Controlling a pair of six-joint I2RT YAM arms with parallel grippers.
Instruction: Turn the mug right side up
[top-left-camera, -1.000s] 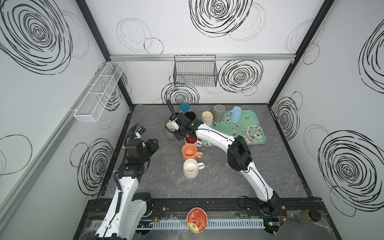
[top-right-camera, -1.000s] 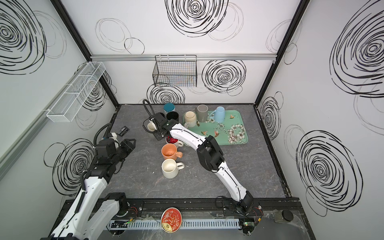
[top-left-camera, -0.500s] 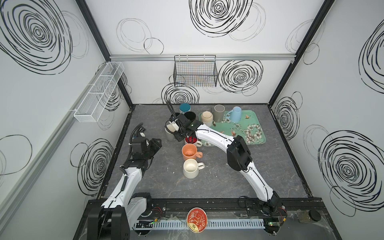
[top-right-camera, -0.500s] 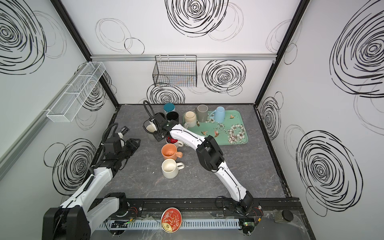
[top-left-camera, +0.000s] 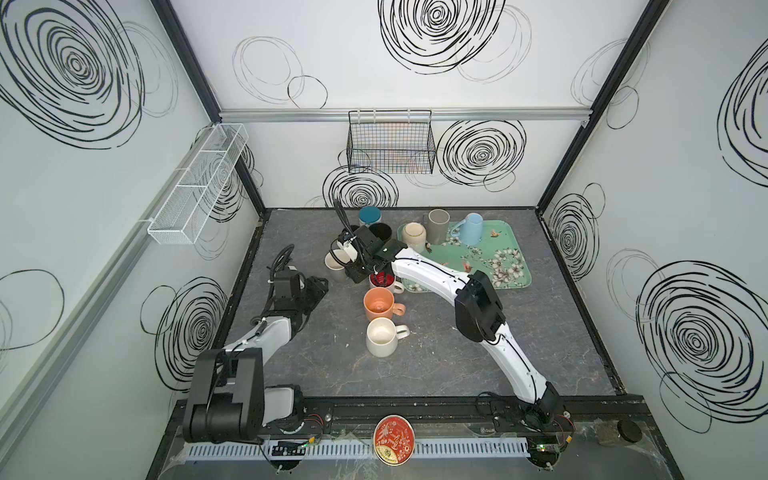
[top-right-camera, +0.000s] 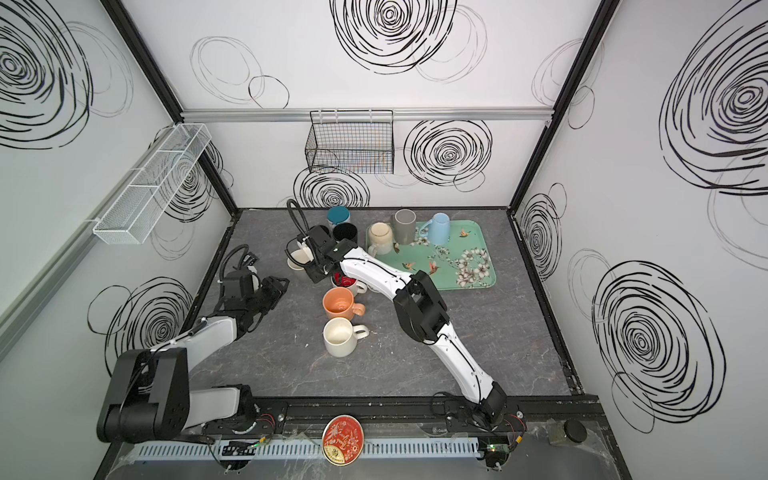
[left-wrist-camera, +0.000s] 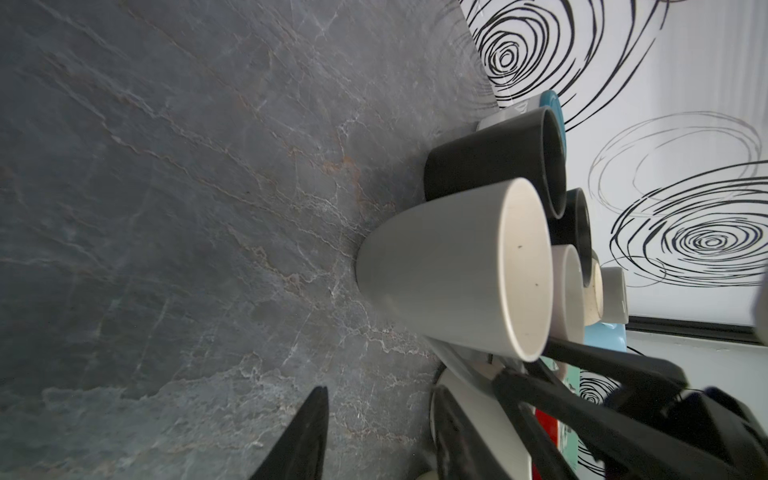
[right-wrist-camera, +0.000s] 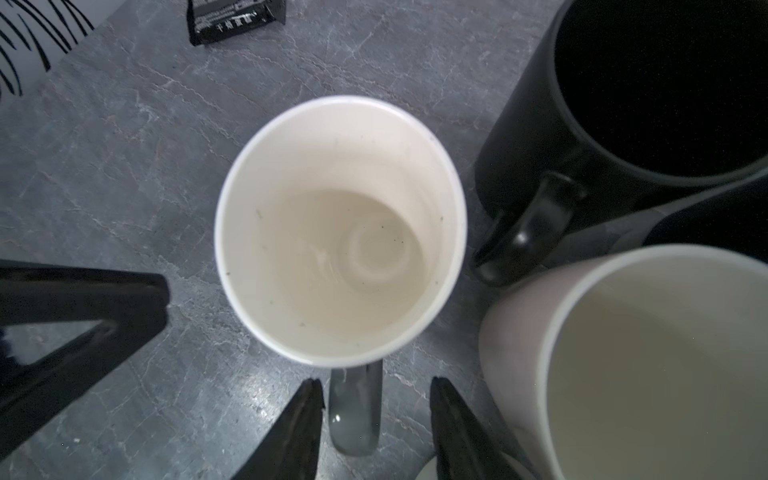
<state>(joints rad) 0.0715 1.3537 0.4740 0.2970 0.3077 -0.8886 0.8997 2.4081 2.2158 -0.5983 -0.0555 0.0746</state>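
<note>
White links (top-left-camera: 428, 272), black joints (top-left-camera: 478, 307), black right claw (right-wrist-camera: 376, 384).

- A robot lab's test cell — not a home, whatever the crockery suggests.
- White walls (top-left-camera: 415, 104) scrawled with black swirls (top-left-camera: 482, 153) box in the table (top-left-camera: 540, 332) on three sides, framed by black posts (top-left-camera: 610, 83) and an aluminium rail (top-left-camera: 457, 114).
- Two arms (top-left-camera: 436, 278) are mounted on a black track (top-left-camera: 415, 405) along the open front, with bare wiring and a slotted cable duct (top-left-camera: 457, 449) beside it.
- Mugs (top-left-camera: 378, 305), a flowered tray (top-left-camera: 519, 274) and wall-hung wire baskets (top-left-camera: 390, 149) sit like props.
- The table's slate top may be only a printed sheet — hard to tell from above.
</note>
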